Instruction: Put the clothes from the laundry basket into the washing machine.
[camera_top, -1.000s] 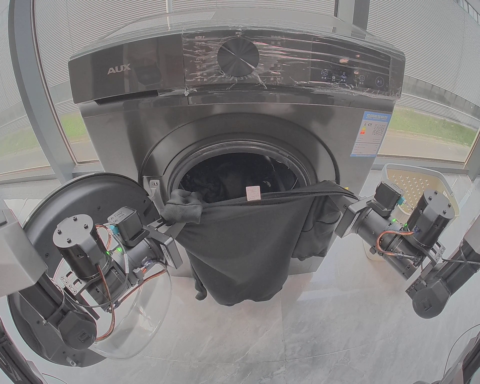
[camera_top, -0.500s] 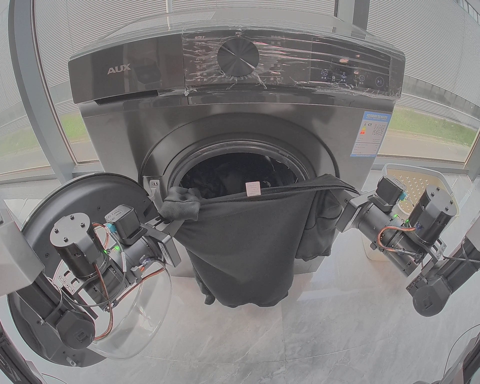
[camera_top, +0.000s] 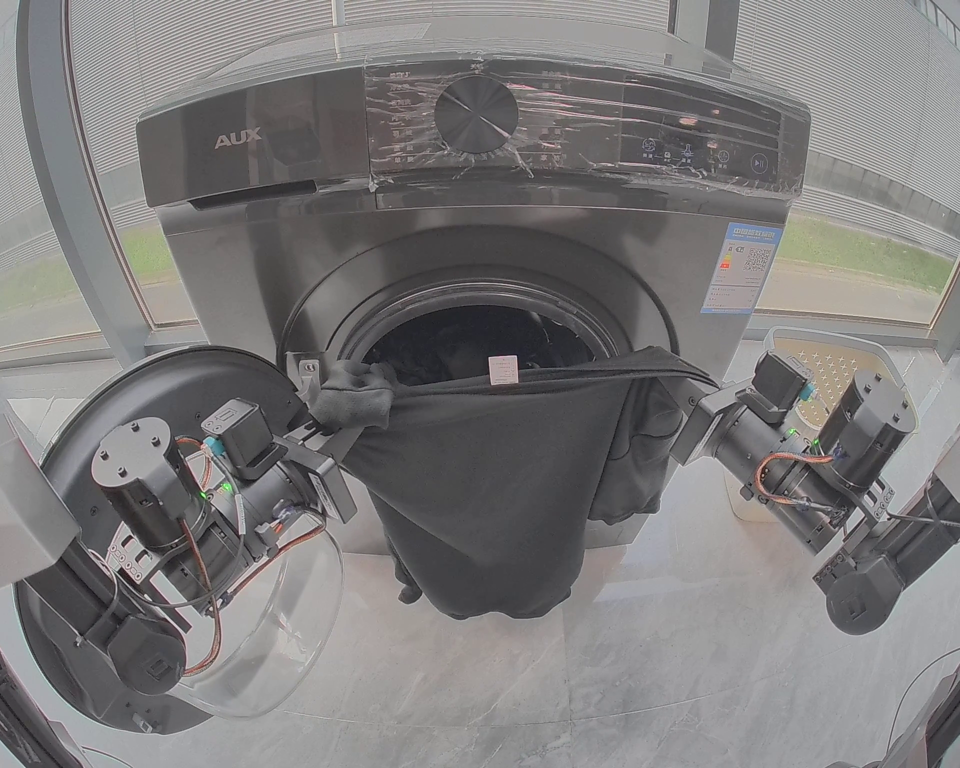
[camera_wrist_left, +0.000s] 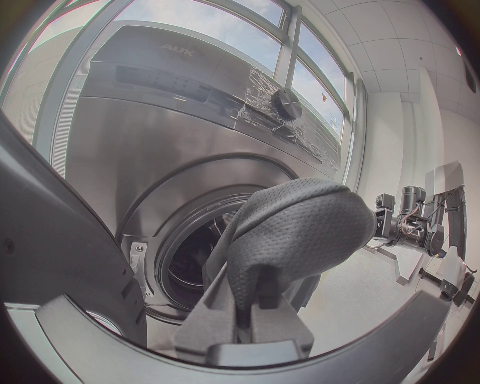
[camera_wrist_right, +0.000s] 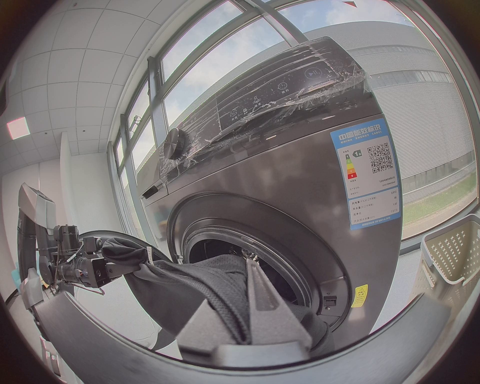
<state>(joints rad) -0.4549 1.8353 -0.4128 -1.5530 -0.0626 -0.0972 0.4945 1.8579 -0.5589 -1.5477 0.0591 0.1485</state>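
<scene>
Hanging across the drum opening (camera_top: 470, 335) of the washing machine (camera_top: 470, 240), a dark garment (camera_top: 500, 480) covers the lower rim of the port and part of the front panel. More dark fabric shows inside the drum, but separate items cannot be told apart. The laundry basket (camera_top: 835, 365) stands on the floor beside the machine on the robot's right, largely screened by the right arm, so its contents cannot be seen. The machine's door (camera_top: 150, 400) stands swung open on the left, partly behind the left arm. A small white tag (camera_top: 503, 369) sits at the garment's upper edge. The left gripper (camera_top: 335, 432) is pressed together on a bunched corner of the garment at the port's left edge, with fabric pinched between its fingers (camera_wrist_left: 210, 320). The right gripper (camera_top: 688, 392) is clamped on the opposite corner at the port's right side. The upper edge is stretched taut between the two, and the rest hangs down in front of the machine.
</scene>
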